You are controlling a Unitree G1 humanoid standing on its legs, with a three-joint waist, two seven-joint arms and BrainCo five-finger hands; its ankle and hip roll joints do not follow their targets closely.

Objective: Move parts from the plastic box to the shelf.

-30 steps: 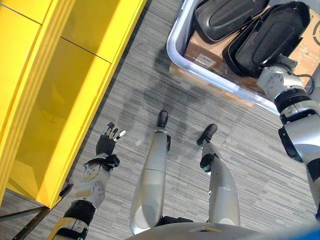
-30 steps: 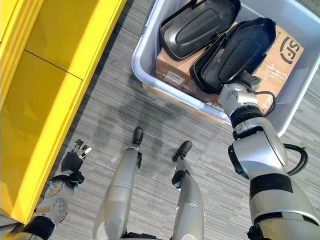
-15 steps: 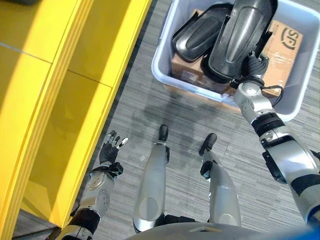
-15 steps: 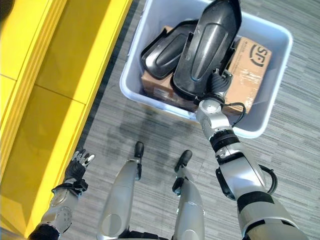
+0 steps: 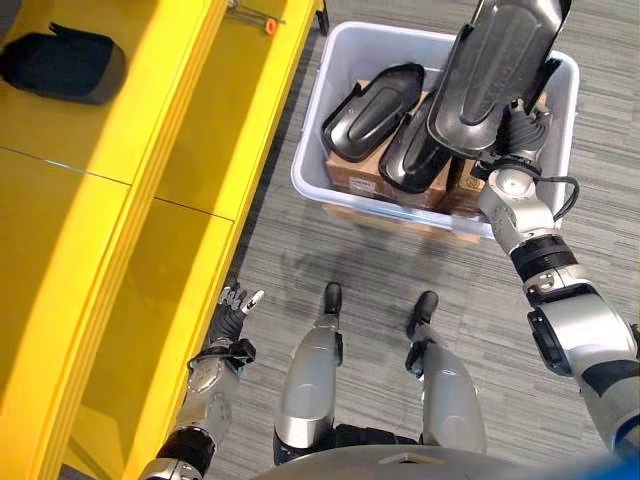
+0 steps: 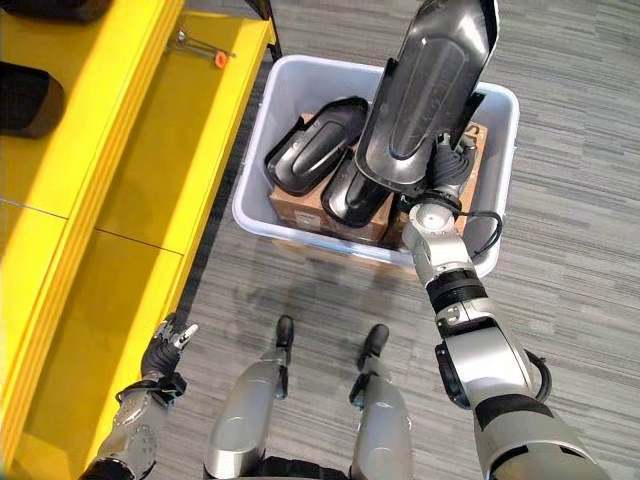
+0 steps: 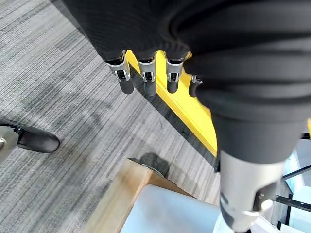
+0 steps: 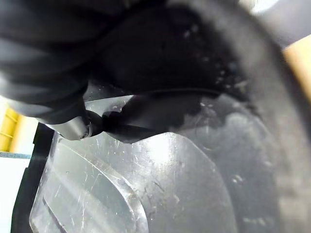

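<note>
Grey striped carpet [image 5: 350,250] runs under everything we see, with the tall yellow shelf [image 5: 120,180] along our left side. On one of its upper levels we make out a black part [image 5: 62,65] lying on the yellow surface, and a small orange-tipped tool [image 6: 205,50] near the shelf's far end.

Ahead and to our right stands the pale plastic box [image 6: 262,180] on the floor. Inside it lie cardboard cartons [image 6: 305,210], and on them two black moulded shells [image 6: 315,157] rest side by side, hollow side up, touching each other.

Above the box we hold a third, long black shell [image 6: 428,95], raised clear of the others and tilted so that its hollow inner side looks toward us. Our right hand [image 6: 452,165] grips it at its lower end; the right wrist view shows a dark-tipped finger [image 8: 85,127] pressed against the glossy scratched plastic.

Our left hand [image 5: 236,303] hangs low beside the foot of the shelf, fingers [image 7: 146,77] fully spread, holding nothing.
</note>
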